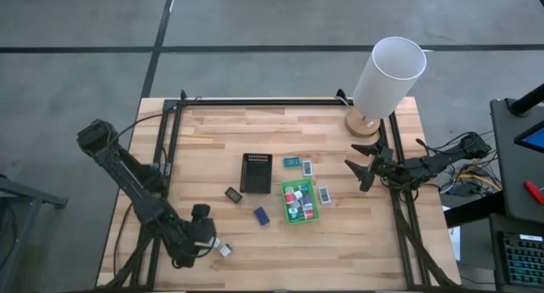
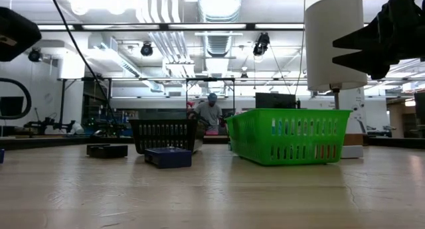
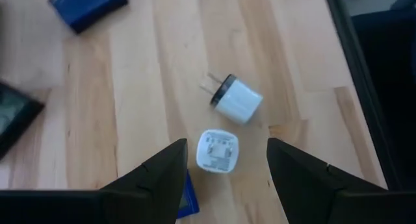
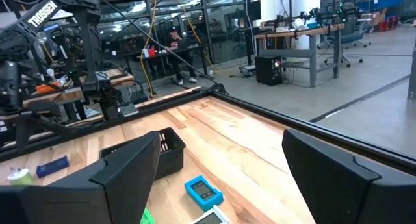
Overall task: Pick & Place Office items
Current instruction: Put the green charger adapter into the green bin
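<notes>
Surface (image 1: 255, 250) of pale wood carries a green tray (image 1: 298, 200) near its middle, already holding several small office items, with a black ribbed tray (image 1: 255, 172) just beside it. Loose items lie around them: a teal packet (image 1: 291, 162), a white packet (image 1: 323, 194), a dark blue block (image 1: 262, 215) and a black piece (image 1: 233, 194). The left end effector (image 3: 224, 160) hangs near the front edge, fingers spread and empty, above a white plug cube (image 3: 217, 150) with a second white charger (image 3: 237, 100) close by. The right end effector (image 1: 361, 167) hovers released and empty near the right edge, beside a white lamp (image 1: 387, 76). Bare wood lies open along the front and back.
</notes>
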Robot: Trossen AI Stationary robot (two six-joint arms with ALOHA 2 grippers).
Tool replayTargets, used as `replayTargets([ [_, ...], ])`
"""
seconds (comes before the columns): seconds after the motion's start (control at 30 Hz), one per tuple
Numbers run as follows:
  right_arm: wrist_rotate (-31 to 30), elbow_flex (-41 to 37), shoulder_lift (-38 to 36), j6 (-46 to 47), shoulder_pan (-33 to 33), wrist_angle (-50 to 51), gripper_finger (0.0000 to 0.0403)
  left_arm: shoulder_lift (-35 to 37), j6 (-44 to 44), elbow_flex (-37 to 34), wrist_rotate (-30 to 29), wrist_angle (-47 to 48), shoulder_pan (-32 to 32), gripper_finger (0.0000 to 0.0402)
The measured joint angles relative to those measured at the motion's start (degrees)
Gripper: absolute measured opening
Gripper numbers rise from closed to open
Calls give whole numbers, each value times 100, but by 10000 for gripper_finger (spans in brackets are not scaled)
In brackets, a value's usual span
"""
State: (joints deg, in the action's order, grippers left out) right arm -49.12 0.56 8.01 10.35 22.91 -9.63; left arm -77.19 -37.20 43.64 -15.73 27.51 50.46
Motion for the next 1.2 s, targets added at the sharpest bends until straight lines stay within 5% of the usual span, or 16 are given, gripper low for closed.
replayTargets([
  [0.33, 2, 0, 2, -2, 0, 0, 326, -2, 640, -53, 55, -464, 0, 218],
  [1.2, 0, 0, 2, 0, 0, -2, 326, -7, 247, -1078, 146, -1305, -29, 218],
])
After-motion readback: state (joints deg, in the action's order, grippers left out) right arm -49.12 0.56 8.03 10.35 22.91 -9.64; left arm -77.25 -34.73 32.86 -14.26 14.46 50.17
